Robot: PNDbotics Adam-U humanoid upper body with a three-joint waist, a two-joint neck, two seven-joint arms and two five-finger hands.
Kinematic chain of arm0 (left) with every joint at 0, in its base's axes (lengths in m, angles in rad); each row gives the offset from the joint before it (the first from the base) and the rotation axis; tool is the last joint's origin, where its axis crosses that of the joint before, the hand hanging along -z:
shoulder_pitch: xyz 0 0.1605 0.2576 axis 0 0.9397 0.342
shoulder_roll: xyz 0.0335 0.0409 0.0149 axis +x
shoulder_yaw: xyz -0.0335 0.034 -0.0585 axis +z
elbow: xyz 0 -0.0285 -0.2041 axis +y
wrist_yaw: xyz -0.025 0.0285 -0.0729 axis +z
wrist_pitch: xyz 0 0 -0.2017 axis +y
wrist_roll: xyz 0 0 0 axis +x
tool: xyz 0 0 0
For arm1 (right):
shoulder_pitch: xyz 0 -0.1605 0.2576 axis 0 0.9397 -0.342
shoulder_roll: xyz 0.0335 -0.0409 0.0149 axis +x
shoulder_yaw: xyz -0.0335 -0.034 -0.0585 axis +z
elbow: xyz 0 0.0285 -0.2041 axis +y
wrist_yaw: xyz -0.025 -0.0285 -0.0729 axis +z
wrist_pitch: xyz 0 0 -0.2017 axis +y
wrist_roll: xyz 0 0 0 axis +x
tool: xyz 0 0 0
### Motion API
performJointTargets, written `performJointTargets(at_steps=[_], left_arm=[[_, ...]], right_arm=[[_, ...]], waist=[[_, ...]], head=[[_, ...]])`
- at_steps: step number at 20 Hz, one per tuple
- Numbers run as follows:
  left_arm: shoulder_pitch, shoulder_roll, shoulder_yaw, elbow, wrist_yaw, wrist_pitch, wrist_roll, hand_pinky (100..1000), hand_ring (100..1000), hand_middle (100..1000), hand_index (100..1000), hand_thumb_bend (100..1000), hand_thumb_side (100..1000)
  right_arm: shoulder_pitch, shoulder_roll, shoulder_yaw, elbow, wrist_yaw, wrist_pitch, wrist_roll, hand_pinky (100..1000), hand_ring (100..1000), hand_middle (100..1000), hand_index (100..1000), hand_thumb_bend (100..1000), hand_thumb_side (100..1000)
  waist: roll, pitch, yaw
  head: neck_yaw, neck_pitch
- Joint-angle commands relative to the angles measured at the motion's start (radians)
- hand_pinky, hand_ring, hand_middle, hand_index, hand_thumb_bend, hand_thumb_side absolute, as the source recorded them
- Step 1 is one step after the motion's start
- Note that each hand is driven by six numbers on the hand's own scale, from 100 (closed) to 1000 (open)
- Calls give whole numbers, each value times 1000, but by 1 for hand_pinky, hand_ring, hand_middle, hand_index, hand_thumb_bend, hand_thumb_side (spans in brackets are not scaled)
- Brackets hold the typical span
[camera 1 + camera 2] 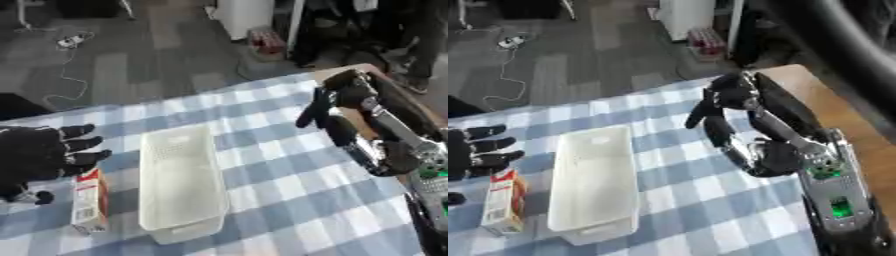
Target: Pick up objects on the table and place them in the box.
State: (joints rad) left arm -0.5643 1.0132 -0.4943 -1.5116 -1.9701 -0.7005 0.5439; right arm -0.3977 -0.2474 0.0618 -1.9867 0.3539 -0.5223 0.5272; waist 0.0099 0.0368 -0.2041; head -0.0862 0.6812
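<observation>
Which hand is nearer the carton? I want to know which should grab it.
Left. The left hand hovers open right at the carton, just above its top end. The right hand hangs far across the white box.

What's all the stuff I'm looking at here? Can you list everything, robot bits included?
White rectangular plastic box: one, white, mid-table, empty.
Small cardboard carton: one, white with red-orange, lying left of the box.
Checked tablecloth: one, blue and white, covering the table.
Wooden table edge: one, brown, bare at the right.
Cable: one, white, on the grey floor beyond.
Left hand: one, black, fingers spread above the carton.
Right hand: one, black, fingers hanging relaxed right of the box.
</observation>
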Motion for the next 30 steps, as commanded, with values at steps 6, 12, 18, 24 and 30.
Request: performJointTargets(at_steps=[6,12,18,24,30], left_arm=[[-10,23,-7,6,-29,-206,234,821,871,909,860,381,777],[-12,14,-22,23,-56,-206,262,815,864,906,877,383,793],[-11,4,-42,42,-81,-206,296,808,823,905,897,396,819],[-12,-4,-48,52,-98,-206,325,803,820,904,899,396,820],[-8,-12,-56,60,-109,-206,349,796,815,901,899,393,823]], right_arm=[[-33,8,3,-13,-15,-3,10,331,303,338,598,100,1000],[-38,12,4,-13,-19,-5,13,331,304,339,595,100,1000],[-41,13,5,-13,-22,-7,15,331,304,339,593,100,1000],[-41,14,5,-13,-23,-7,17,331,304,339,593,100,1000],[-40,13,6,-13,-24,-8,19,331,304,339,594,100,1000]], waist=[[6,-6,-13],[7,-4,-18],[8,-4,-21],[7,-4,-21],[6,-4,-20]], head=[[-6,-12],[-9,-10],[-6,-5],[-6,-2],[-4,1]])
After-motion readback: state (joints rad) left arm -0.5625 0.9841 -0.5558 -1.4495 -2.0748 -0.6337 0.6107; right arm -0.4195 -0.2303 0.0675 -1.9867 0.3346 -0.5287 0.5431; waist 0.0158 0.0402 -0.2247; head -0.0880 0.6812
